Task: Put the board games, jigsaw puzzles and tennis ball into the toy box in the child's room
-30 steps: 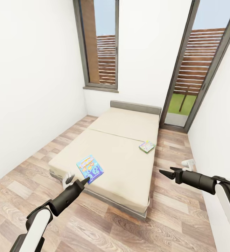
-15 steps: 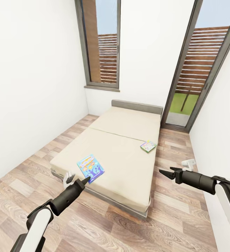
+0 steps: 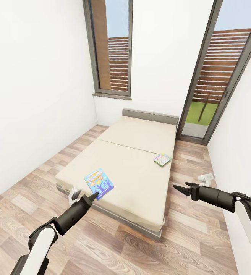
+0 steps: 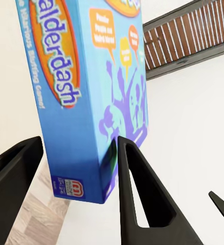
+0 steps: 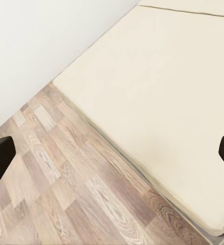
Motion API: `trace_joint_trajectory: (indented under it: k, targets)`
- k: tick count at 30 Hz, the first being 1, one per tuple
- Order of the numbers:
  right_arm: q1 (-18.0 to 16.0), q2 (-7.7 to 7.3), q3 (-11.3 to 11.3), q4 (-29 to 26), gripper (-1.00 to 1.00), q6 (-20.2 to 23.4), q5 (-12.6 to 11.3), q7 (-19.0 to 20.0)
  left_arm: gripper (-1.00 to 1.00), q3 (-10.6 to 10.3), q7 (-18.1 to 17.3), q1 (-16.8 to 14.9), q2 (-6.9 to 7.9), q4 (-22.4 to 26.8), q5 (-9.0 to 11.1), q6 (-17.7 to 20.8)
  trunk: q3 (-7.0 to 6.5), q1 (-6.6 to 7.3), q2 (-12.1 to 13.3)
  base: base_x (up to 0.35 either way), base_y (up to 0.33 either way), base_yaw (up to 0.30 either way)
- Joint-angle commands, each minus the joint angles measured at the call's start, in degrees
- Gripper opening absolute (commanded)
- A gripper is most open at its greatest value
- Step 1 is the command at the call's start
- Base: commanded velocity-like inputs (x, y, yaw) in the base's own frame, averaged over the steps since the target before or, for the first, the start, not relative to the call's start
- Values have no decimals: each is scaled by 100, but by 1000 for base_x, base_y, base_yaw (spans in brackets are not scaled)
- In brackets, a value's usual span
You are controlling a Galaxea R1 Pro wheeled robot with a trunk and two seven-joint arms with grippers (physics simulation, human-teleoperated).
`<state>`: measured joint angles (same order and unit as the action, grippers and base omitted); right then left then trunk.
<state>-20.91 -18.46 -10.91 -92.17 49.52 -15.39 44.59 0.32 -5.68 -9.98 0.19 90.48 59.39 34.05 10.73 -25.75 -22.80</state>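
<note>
The left pincer (image 3: 91, 197) is gripping the blue Balderdash board game (image 3: 99, 183), with the box's lower corner sitting between the two dark fingers (image 4: 137, 194) in the left wrist view. In the head view the box is showing its printed face toward the camera and overlapping the near left part of the bed (image 3: 129, 168); whether it is resting on the mattress or lifted clear of it cannot be told. The bed, with its plain beige mattress and low grey headboard (image 3: 150, 116), is serving as the landmark: a second board game (image 3: 162, 159), a small green and white box, is lying flat on the mattress near the bed's right edge, about midway along its length and well apart from the blue box. The right pincer (image 3: 180, 188) is hovering over the wood-plank floor (image 3: 186, 229) just off the bed's near right corner, pointing toward the bed, with its jaws spread wide; in the right wrist view its dark fingertips (image 5: 0, 158) are sitting at opposite edges of the picture, with nothing between them but floor and the mattress corner. Beyond the headboard, two tall dark-framed windows (image 3: 112, 47) are standing in the white wall (image 3: 37, 88).
</note>
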Motion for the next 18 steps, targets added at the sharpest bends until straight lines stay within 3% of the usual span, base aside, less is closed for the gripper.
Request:
trace_joint_trajectory:
  k: [1, 14, 18]
  targets:
    - [-4, 0, -4, -2, 100, 27, -5, 15, -100, -2, 1, -5, -1, 2, 15, 26, 12, -3, -12, 0, 0, 147]
    - [-10, 0, -1, -2, 100, 9, -2, -8, -100, -29, 16, -4, -9, -3, 5, 10, 50, -3, -12, 0, 0, 207]
    - [-8, -1, -22, 20, 100, -174, 7, -7, -100, -41, 31, -4, -10, -3, -26, -2, 57, -3, -12, 0, 0, 107]
